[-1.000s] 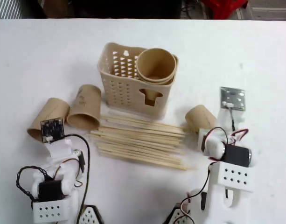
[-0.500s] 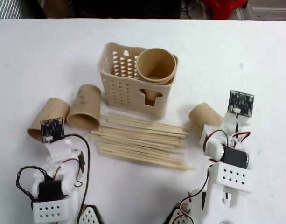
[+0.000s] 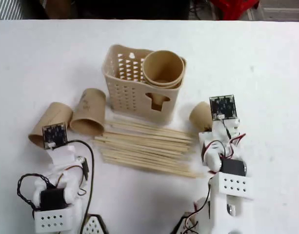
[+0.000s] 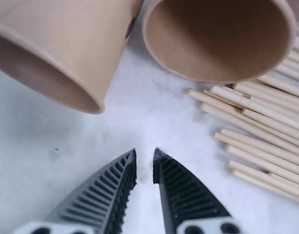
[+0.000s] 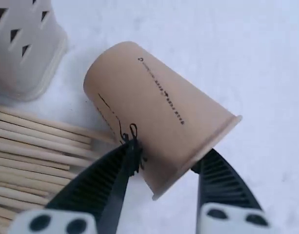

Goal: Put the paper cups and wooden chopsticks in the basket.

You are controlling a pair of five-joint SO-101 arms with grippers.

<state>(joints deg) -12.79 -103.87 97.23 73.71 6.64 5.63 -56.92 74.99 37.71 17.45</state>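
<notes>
Jaws of the right gripper stand spread, straddling the tipped paper cup near its rim, one finger touching it: that much my right wrist view gives me. High view puts that cup right of the chopsticks, lower right of the basket. My left gripper sits nearly closed and empty, facing another cup.
</notes>
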